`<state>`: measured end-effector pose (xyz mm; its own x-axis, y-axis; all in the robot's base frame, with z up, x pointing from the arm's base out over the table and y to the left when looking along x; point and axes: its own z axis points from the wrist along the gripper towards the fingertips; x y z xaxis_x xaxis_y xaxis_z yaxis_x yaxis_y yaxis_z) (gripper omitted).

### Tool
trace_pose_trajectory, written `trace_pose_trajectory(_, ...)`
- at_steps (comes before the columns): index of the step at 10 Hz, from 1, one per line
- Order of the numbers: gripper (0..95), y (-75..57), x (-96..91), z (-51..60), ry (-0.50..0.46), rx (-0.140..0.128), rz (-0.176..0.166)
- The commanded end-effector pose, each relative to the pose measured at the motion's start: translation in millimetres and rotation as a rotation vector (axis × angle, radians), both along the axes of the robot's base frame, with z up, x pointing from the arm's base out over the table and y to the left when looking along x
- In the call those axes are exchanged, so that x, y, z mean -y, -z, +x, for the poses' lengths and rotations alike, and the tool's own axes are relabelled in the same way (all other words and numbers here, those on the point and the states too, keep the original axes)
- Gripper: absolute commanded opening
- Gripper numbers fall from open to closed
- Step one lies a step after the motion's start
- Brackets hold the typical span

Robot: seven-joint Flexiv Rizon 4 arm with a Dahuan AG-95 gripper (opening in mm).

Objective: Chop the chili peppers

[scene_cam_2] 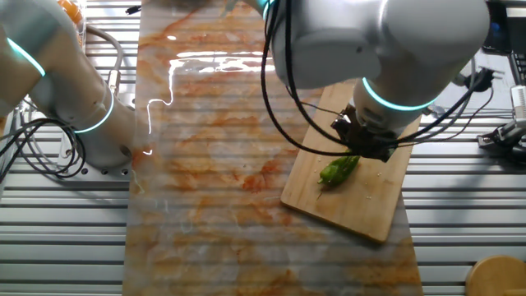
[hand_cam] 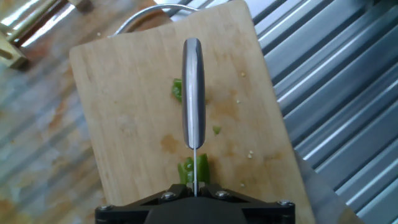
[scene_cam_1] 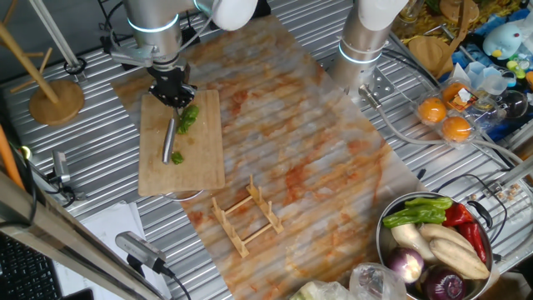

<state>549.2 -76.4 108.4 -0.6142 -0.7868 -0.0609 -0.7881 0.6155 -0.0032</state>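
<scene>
My black two-finger tool (scene_cam_1: 172, 90) hangs over the far end of the pale bamboo cutting board (scene_cam_1: 204, 158), pressed together on a knife with a rounded steel handle (hand_cam: 193, 93). In the hand view the knife runs straight out along the board's length, its thin edge seen from above as a bright line at my fingers.

The glossy bright green chili peppers (scene_cam_2: 339, 169) lie on the board right beneath my tool. In the other fixed view a long green piece rests on the wood just under my wrist. In one fixed view a green chunk sits beside the tool and a smaller one lies at the knife's far end. In the hand view, small green bits show on either side of the knife, and one touches the blade near my fingers.

The board sits on a streaky orange-stained plastic sheet (scene_cam_1: 316, 142) that covers the ribbed metal tabletop (scene_cam_1: 100, 200). A small wooden rack (scene_cam_1: 246, 215) stands just beyond the board's near end.
</scene>
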Motion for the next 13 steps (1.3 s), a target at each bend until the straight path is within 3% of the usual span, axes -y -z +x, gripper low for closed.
trace_pose_trajectory(1,0.0,2.7,6.6,-0.5,-0.016,-0.001,-0.007)
trace_pose_trajectory(5,0.0,5.5,11.3,-7.4,-0.003,-0.039,0.006)
trace_pose_trajectory(7,0.0,9.4,11.6,-13.1,0.003,-0.034,-0.007)
trace_pose_trajectory(13,0.0,16.8,15.6,-10.6,-0.01,-0.027,-0.018)
